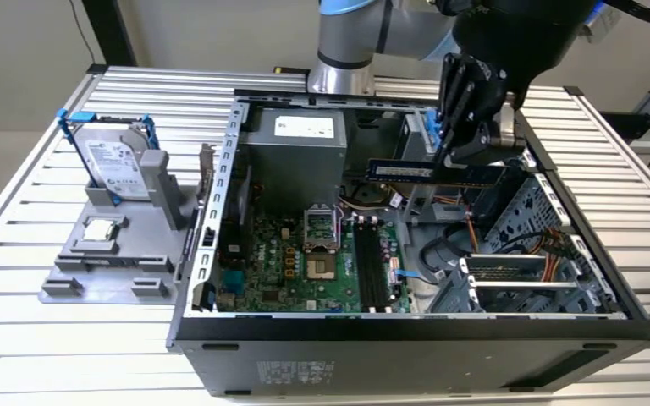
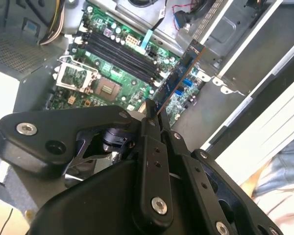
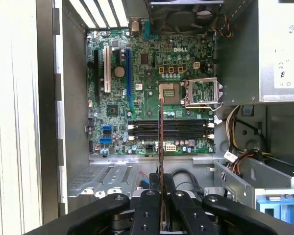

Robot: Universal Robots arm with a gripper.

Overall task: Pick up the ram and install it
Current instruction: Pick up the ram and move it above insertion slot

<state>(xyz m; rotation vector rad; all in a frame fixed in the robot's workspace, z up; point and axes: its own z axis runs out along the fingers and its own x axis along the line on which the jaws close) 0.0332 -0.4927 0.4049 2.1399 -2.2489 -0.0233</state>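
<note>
The ram (image 1: 426, 172) is a long, thin, dark bluish board with a pale label. It hangs level in the air over the open case (image 1: 415, 337), not seated in anything. The gripper (image 1: 474, 159) has its black metal fingers pinched tight near the stick's middle, and the rest juts out free toward the exterior view's left and right. In both wrist views the ram (image 3: 160, 142) shows edge-on as a narrow strip running out from between the fingertips (image 2: 148, 108). In the first wrist view that strip crosses the black slots (image 3: 169, 129).

The slots are long parallel channels with white end clips, set in the glossy green motherboard (image 1: 291, 271) beside the square, metal-framed socket (image 1: 319, 227). The grey boxy power supply (image 1: 291, 145) fills the case's far corner.

Outside the case, a silver hard drive (image 1: 116, 161) with blue rails stands upright in a matte grey holder (image 1: 133, 275). A small square chip (image 1: 99, 228) lies flat on the holder, which sits on the ribbed aluminium table (image 1: 20, 220).
</note>
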